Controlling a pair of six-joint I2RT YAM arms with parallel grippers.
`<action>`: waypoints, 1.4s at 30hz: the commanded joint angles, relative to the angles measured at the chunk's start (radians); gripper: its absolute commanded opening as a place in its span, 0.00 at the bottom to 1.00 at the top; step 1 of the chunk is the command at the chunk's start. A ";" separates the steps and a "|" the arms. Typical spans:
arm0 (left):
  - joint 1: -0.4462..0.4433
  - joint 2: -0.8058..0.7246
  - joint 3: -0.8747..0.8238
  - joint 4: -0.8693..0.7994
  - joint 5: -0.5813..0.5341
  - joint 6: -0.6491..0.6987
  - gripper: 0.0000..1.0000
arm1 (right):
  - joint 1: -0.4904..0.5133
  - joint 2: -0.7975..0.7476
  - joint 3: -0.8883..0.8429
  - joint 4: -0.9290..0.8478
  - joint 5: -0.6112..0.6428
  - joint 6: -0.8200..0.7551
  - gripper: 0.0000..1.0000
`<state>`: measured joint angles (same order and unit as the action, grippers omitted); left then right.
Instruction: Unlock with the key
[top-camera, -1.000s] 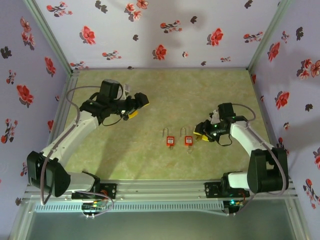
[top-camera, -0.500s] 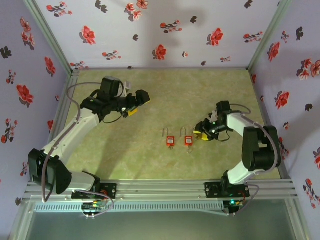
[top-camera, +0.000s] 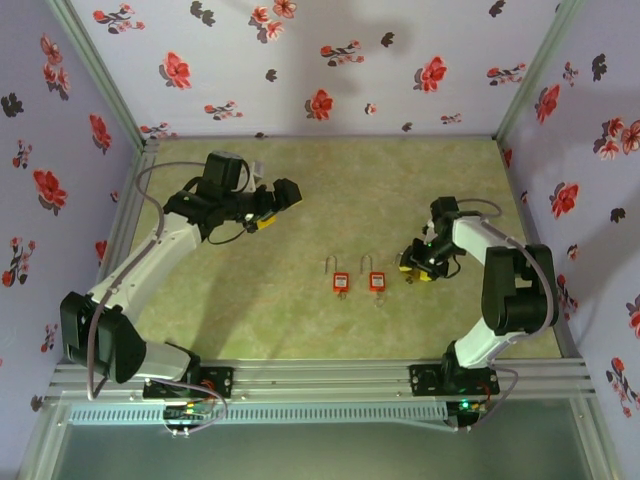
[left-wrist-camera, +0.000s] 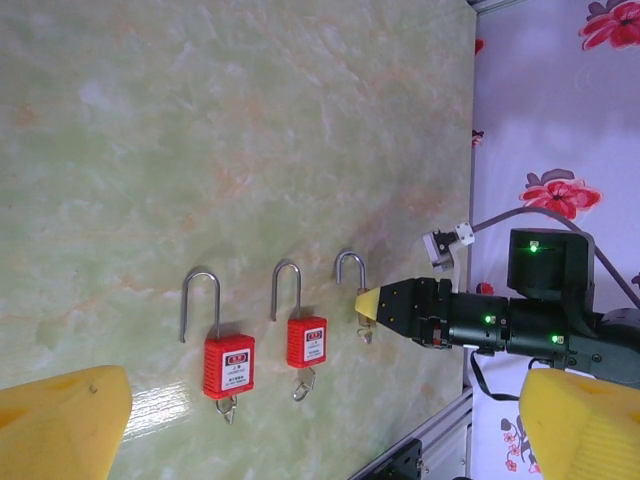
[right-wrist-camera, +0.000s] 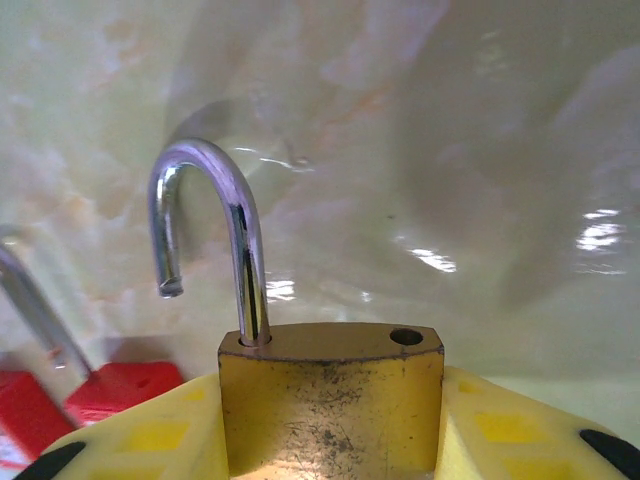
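Look first at your right pincer (right-wrist-camera: 330, 425). It is pinching the brass padlock (right-wrist-camera: 330, 385) by its body, one yellow finger (right-wrist-camera: 150, 435) on each side. The shackle (right-wrist-camera: 215, 200) stands up in front of the fingers. One leg sits in the body, the other end hangs free, and its hole (right-wrist-camera: 405, 337) is empty. So I judge this lock is already open. You cannot tell whether it rests on the table (top-camera: 400, 190) or is held just above it.

In the last second this arm has folded its elbow up and inward. The pincer has also shifted a little toward its right, away from the two red padlocks (top-camera: 341, 282) (top-camera: 377, 281). They lie near, on its left side, side by side but apart from each other. In the left wrist view their shackles also look lifted, and a key hangs under each body. A small metal piece under the brass padlock (left-wrist-camera: 365, 312) is probably its key.

Far across the table, well apart from the locks, your left pincer (top-camera: 275, 210) hangs above the surface. It has just finished spreading, so its fingers are now fully apart and hold nothing.

To my judgement the unlocking is done or almost done. What remains is to release the brass padlock beside the red ones.
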<state>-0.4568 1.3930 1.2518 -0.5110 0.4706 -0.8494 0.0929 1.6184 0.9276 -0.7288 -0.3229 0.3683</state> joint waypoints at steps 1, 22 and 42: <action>0.008 0.008 0.031 -0.006 -0.004 0.019 1.00 | 0.068 -0.043 0.032 -0.065 0.160 -0.048 0.00; 0.034 -0.093 -0.033 -0.028 -0.080 0.026 1.00 | 0.199 -0.052 -0.013 0.032 0.344 0.017 0.28; 0.183 -0.220 -0.155 0.022 -0.210 0.150 1.00 | 0.056 -0.256 0.134 -0.018 0.447 0.012 0.95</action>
<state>-0.2981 1.2137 1.1275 -0.5198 0.3496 -0.7944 0.2100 1.4391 0.9939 -0.7582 0.0498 0.3843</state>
